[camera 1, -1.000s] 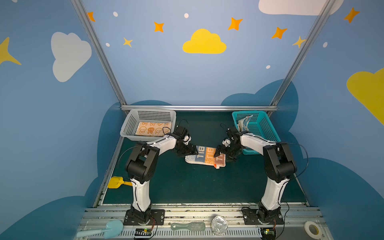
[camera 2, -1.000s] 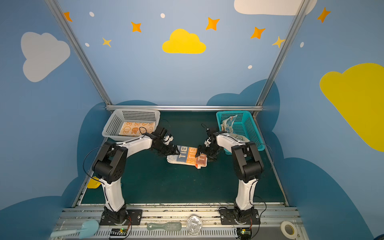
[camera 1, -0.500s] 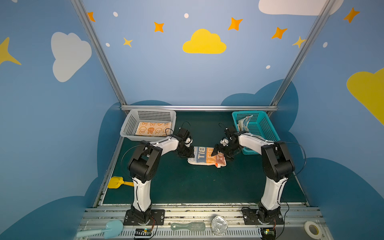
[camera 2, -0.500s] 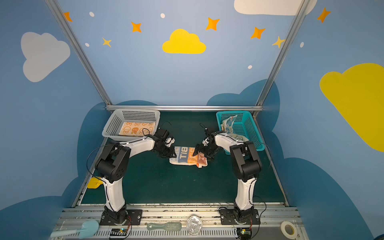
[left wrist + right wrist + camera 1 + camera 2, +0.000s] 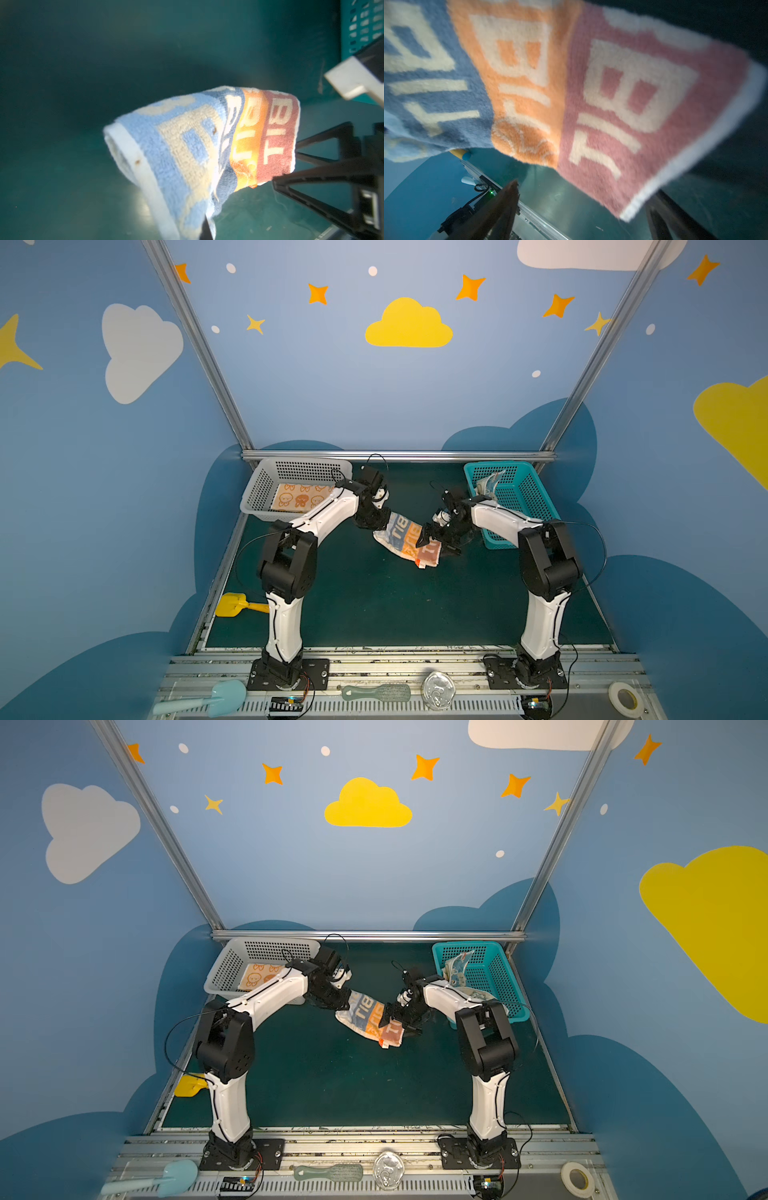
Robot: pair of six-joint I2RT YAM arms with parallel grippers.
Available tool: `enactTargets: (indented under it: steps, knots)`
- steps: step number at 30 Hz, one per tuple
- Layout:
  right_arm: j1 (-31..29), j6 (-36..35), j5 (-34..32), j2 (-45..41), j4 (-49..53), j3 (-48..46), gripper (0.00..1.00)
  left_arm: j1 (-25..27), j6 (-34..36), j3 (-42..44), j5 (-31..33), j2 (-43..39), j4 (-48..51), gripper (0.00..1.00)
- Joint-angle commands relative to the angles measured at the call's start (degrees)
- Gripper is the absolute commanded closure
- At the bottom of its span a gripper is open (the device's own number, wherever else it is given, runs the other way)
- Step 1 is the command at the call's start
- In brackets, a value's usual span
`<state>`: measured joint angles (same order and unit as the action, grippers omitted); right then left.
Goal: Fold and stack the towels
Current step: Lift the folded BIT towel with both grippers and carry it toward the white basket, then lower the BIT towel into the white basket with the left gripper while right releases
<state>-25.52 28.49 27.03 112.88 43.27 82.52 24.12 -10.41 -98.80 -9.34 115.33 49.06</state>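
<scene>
Left fingers (image 5: 377,522) clamp one end of the lettered towel (image 5: 409,539), held between the two baskets over the green surface (image 5: 374,605), as the right fingers (image 5: 496,209) stand apart at its red end. An orange bunny towel (image 5: 297,497) lies flat in the grey basket (image 5: 257,493); a third towel (image 5: 486,485) sits crumpled in the teal basket (image 5: 532,497)

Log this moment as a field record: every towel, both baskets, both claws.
lettered towel: folded, stretched between the two claws over the green mat
orange bunny towel: lying flat inside the grey basket
blue-cream towel: crumpled in the teal basket
left claw: shut on the lettered towel's blue end
right claw: open, fingers wide apart at the towel's pink end
apparently left to fold: blue-cream towel
</scene>
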Motion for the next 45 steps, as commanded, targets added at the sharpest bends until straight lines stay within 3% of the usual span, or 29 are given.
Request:
enactTargets:
  steps: [1, 11, 18, 28, 36, 45]
  knots:
    - [-0.8, -2.1, -1.5, 0.2, 4.6, 6.1, 0.08, -1.5, 7.8, -7.2, 7.7, 2.2, 13.3, 0.97]
    - [-3.8, -3.2, -1.8, 6.3, 11.7, 27.3, 0.08, -7.6, 14.8, -28.8, 20.1, 6.7, 21.0, 0.97]
    - [-6.1, -3.6, -2.2, 12.0, 14.6, 39.6, 0.08, -13.6, 18.4, -40.5, 21.7, 10.3, 20.8, 0.97]
    - [-8.0, -5.2, -0.4, 19.9, 13.6, 51.7, 0.08, -23.4, 26.2, -38.0, 14.2, 10.7, 15.5, 0.97]
    - [-9.6, -4.9, -1.0, 22.2, 5.9, 52.8, 0.08, -27.1, 29.4, -35.0, 14.8, 13.4, 11.2, 0.97]
    - [-10.2, -3.9, -1.3, 24.9, 4.9, 54.9, 0.07, -30.3, 32.9, -30.7, 13.7, 15.6, 7.8, 0.97]
